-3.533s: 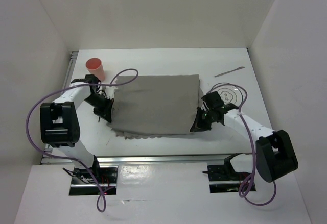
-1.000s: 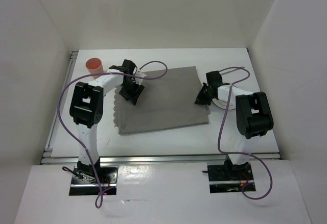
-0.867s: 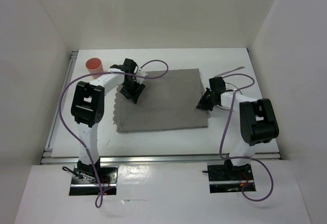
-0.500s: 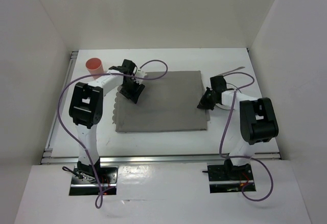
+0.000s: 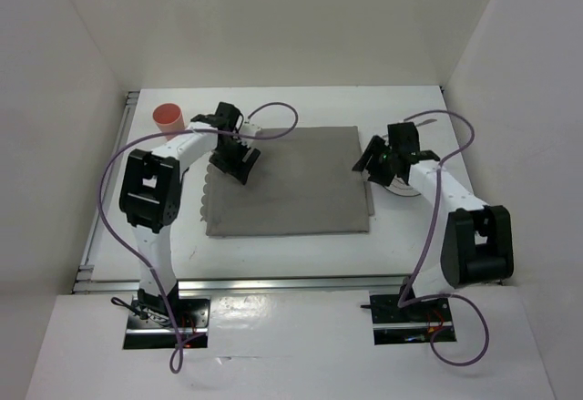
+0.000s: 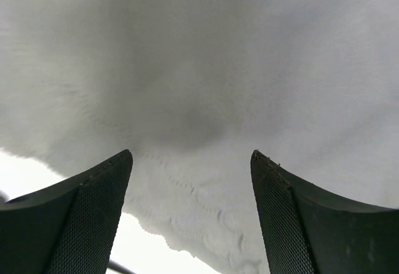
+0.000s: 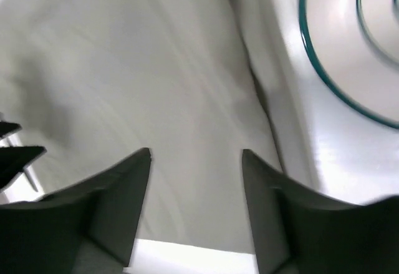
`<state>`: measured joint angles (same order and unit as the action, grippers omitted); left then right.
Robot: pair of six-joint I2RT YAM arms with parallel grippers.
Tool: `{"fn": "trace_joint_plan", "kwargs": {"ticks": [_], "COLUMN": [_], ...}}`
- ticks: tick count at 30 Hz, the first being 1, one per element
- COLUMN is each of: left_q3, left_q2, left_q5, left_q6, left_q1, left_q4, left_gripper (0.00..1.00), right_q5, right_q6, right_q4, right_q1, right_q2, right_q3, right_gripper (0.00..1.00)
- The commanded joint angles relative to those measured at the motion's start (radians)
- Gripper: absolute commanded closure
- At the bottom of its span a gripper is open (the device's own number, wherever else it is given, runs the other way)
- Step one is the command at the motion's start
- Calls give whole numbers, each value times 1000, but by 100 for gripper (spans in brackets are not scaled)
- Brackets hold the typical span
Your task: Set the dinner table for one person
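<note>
My left pincer [image 6: 190, 155] hangs open over the grey mat [image 5: 287, 181] near its upper-left corner. My right pincer [image 7: 196, 152] gapes too, above the mat's right edge, just beside the plate [image 7: 349, 49]. The white dinner table [image 5: 301, 107] stretches beyond the mat on every side, up to pale walls [image 5: 273, 17]. A red cup [image 5: 169, 119] stands upper left.

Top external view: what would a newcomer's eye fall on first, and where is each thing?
The grey cloth mat spread flat across the white table dominates, with the open left gripper over its far left edge and the open right gripper over its right edge. An orange cup stands at the far left corner; a teal-ringed plate lies just right of the mat.
</note>
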<state>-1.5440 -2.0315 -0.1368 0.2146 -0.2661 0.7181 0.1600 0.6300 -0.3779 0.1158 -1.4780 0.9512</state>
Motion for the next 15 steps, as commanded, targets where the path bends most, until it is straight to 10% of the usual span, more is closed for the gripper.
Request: {"fn": "trace_joint_plan", "kwargs": {"ticks": [1, 15], "left_q3": [-94, 77], "left_q2": [138, 464], "left_q5": [-23, -37], "left_q6": [-43, -52], "left_q1": [4, 85], "left_q4": [44, 55], "left_gripper": [17, 14], "right_q5": [-59, -234], "right_q6": [-47, 767], "right_q4": [-119, 254], "right_q1": [-25, -196], "right_q2": [70, 484], "right_q3": [103, -515], "right_gripper": [30, 27]}}
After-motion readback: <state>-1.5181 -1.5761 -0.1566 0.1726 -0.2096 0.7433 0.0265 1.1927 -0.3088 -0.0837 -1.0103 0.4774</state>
